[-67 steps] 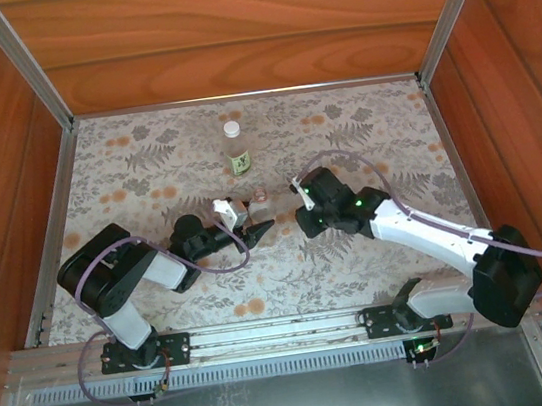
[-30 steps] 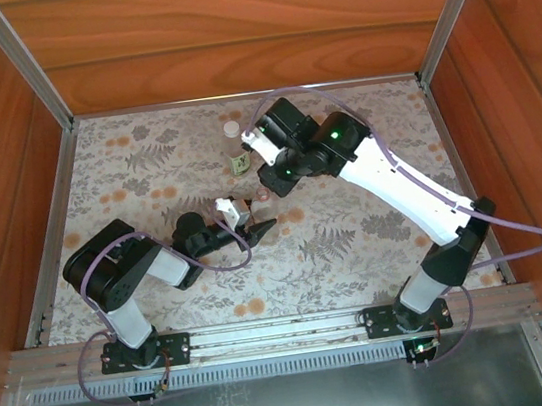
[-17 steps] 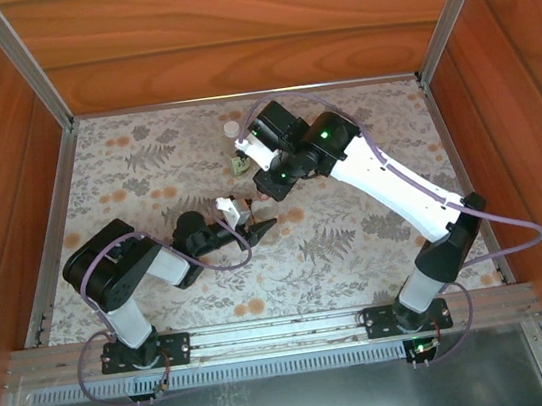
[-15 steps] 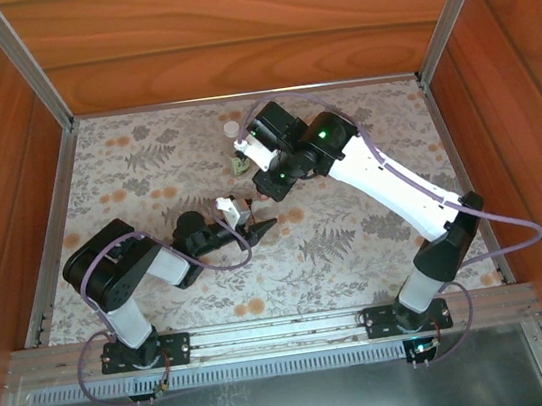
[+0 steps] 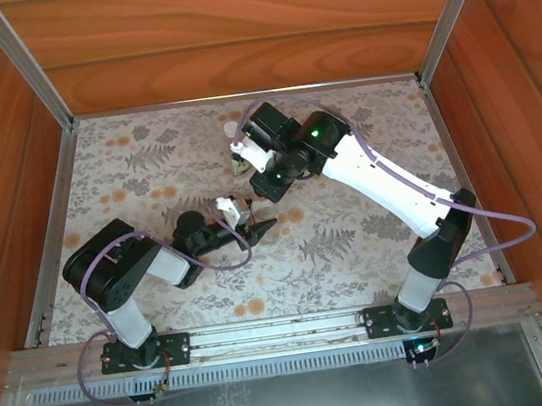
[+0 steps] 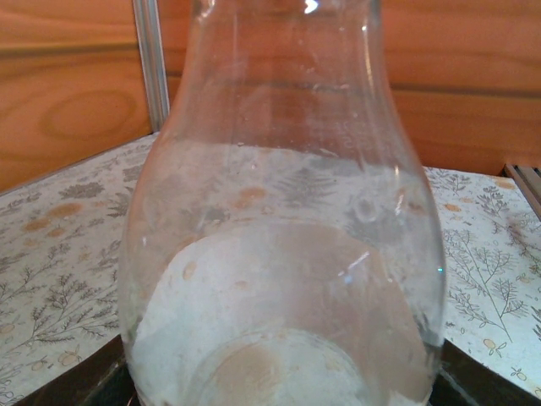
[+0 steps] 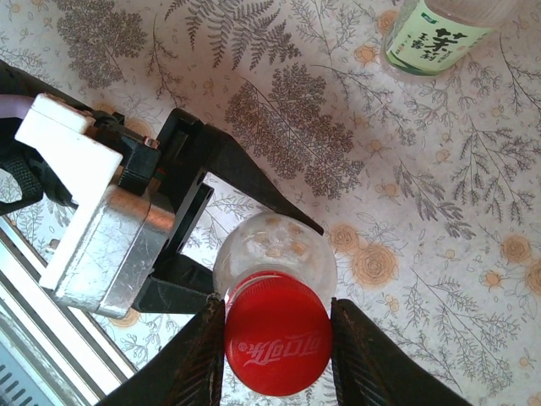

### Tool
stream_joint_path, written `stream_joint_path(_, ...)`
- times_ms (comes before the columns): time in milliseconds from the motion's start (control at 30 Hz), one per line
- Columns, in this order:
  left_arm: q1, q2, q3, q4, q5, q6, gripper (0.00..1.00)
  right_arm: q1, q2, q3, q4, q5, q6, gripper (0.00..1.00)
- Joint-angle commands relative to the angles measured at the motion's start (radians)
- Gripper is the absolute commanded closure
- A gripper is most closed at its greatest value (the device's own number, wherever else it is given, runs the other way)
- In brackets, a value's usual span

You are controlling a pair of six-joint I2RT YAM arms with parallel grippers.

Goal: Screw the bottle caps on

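Short clear plastic bottle (image 7: 272, 247): clamped low in left gripper (image 7: 262, 266), braced against twisting. Round red plastic cap (image 7: 277, 342): pinched by right gripper (image 7: 277, 353) atop its neck for turning.

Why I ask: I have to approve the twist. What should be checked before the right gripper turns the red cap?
1. The red round plastic cap sits over the mouth of the small clear plastic bottle: ok.
2. The right gripper has a finger against each side of the cap: ok.
3. The left gripper clamps the bottle's body and holds it upright: ok.
4. The cap is level and its threads are engaged: cannot tell, because the cap hides the neck.
5. The green-labelled clear bottle stands apart from both grippers: ok.
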Motion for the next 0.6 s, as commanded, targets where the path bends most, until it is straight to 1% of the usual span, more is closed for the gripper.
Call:
stream_joint_path(0,0.007,0.032,-0.013,-0.149,0.012,0.013,0.40,0.021,0.017,0.022,-0.045,-0.012,-0.020,0.62)
stream_joint_path(400,0.008,0.031,-0.017,-0.151,0.010,0.012,0.40,0.049,0.031,0.029,-0.063,0.049,-0.034,0.63)
stream_joint_path(567,0.018,0.028,-0.016,-0.152,0.012,-0.003,0.40,0.051,-0.015,-0.035,0.019,0.075,-0.010,0.65)
